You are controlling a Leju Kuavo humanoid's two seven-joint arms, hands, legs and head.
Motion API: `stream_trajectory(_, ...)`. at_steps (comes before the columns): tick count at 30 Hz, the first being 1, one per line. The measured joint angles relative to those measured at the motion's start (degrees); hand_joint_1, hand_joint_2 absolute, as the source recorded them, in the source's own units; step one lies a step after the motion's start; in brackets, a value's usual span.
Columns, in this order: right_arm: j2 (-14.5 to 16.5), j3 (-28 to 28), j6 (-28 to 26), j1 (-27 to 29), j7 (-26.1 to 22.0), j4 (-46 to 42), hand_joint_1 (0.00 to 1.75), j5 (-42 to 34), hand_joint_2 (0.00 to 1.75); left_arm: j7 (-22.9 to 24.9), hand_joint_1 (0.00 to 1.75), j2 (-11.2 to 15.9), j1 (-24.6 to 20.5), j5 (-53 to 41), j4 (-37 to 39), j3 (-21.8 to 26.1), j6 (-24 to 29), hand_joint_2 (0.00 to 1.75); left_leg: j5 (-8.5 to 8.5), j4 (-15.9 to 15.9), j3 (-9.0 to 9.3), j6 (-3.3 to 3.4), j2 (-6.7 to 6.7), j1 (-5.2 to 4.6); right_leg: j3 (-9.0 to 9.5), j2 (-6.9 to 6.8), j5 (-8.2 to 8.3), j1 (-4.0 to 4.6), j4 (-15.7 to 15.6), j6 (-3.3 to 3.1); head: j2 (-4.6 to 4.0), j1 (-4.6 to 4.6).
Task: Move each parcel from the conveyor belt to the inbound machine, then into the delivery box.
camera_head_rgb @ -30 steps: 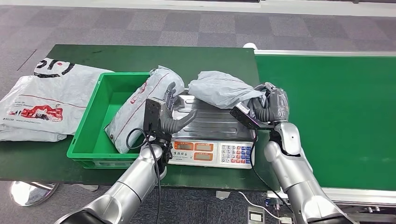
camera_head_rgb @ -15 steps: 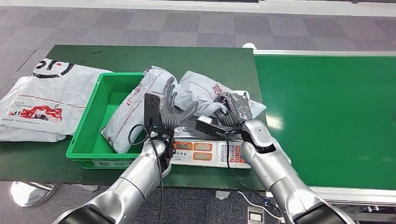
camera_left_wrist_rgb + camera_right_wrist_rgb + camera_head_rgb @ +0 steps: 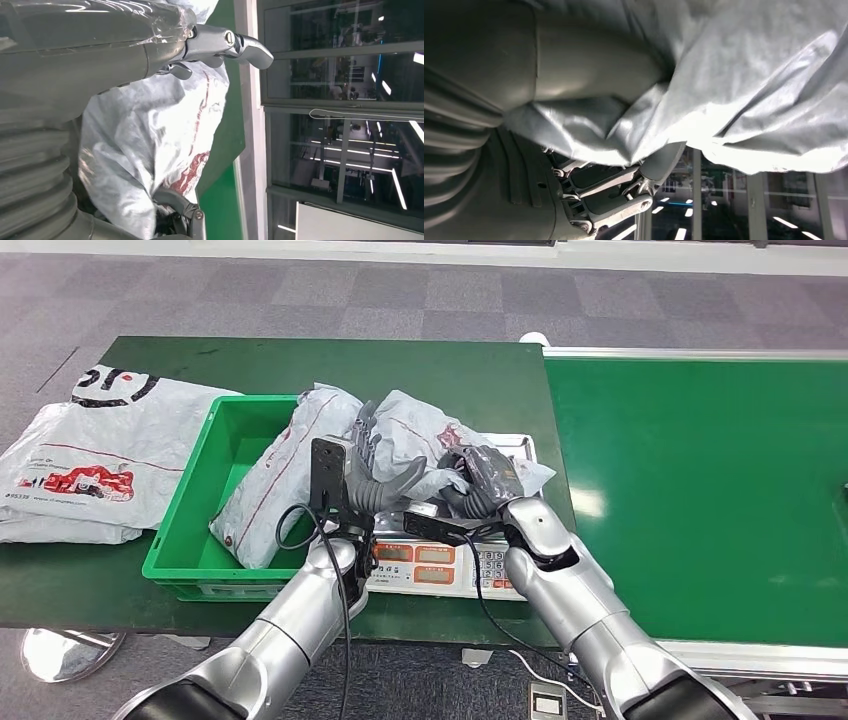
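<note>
My right hand point(image 3: 482, 480) grips the grey parcel point(image 3: 420, 440) above the scale point(image 3: 440, 560). At nine o'clock my left hand point(image 3: 375, 480) is spread, empty. The right wrist view shows my fingers point(image 3: 624, 192) curled under its plastic.

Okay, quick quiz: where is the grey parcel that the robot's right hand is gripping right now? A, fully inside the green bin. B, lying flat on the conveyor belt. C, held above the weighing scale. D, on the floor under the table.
C: the right hand grips the grey parcel over the scale, beside the green bin, away from the conveyor belt.
</note>
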Motion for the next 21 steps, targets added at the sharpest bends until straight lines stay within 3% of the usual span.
stream_trajectory(7, -0.11, 0.87, -3.5, 1.11, -0.93, -0.78, 0.0, -0.71, 1.75, -0.21, 0.0, -0.02, -0.11, 0.5, -0.47, -0.72, 0.99, 1.75, 0.0, 0.0, 0.01, 0.0, 0.0, 0.0, -0.02, 0.0, 0.0, 0.0, 0.0, 0.0, 0.0, 0.0)
stream_trajectory(12, -1.3, 0.86, -11.45, 3.4, -4.46, -1.95, 0.0, -6.47, 1.75, -1.13, 0.0, -0.01, -0.13, 0.83, -0.8, -2.07, 3.03, 1.75, -0.01, 0.01, 0.0, 0.0, -0.02, -0.01, -0.01, -0.02, 0.0, -0.01, -0.02, 0.0, 0.0, 0.0)
stream_trajectory(15, -1.89, 0.28, -12.45, 5.08, -9.4, -3.33, 0.0, -16.67, 1.75, -0.63, 0.0, 0.1, -0.37, -1.1, -0.67, -3.37, 5.06, 1.75, -0.03, 0.01, 0.0, -0.01, 0.0, -0.02, -0.02, 0.01, 0.0, -0.02, -0.03, 0.01, 0.0, 0.0)
stream_trajectory(18, -2.16, -1.7, -7.7, 6.72, -14.32, -5.85, 0.0, -33.0, 1.75, 1.13, 0.0, 0.36, -1.18, -4.81, -0.12, -5.57, 6.69, 1.75, -0.03, 0.01, 0.0, -0.01, -0.02, -0.02, -0.02, -0.01, -0.01, -0.02, -0.03, 0.01, 0.0, 0.0)
stream_trajectory(21, -2.66, -4.2, -2.43, 7.82, -15.94, -8.24, 0.0, -44.11, 1.75, 3.63, 0.0, 0.67, -2.35, -7.59, 0.54, -7.8, 5.67, 1.75, -0.03, 0.01, 0.0, -0.01, -0.01, -0.01, -0.02, 0.0, 0.0, -0.02, -0.03, 0.01, 0.0, 0.0)
